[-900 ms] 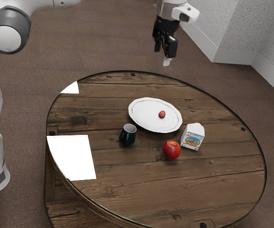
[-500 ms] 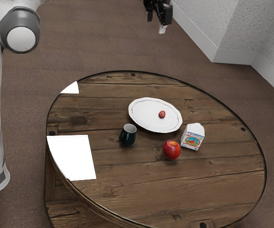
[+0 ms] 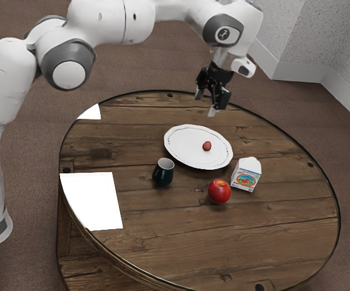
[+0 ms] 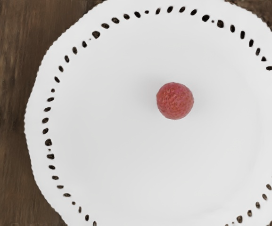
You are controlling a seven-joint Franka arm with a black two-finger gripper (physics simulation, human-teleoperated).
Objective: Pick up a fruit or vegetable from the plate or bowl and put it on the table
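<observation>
Camera placement: one wide exterior view, one close wrist view.
Exterior camera stands well apart from gripper (image 3: 205, 103), looking obliquely down over the whole table (image 3: 265, 230); wrist camera rides just beside gripper, facing down, near; both share the plate (image 3: 184, 150) below gripper and the red fruit (image 3: 207, 146) on it.

glossy white plate (image 3: 187, 155) with pierced rim, rough-skinned reddish fruit (image 4: 175, 100), grained brown wood table (image 3: 247, 236), shiny red apple (image 3: 219, 191)
</observation>
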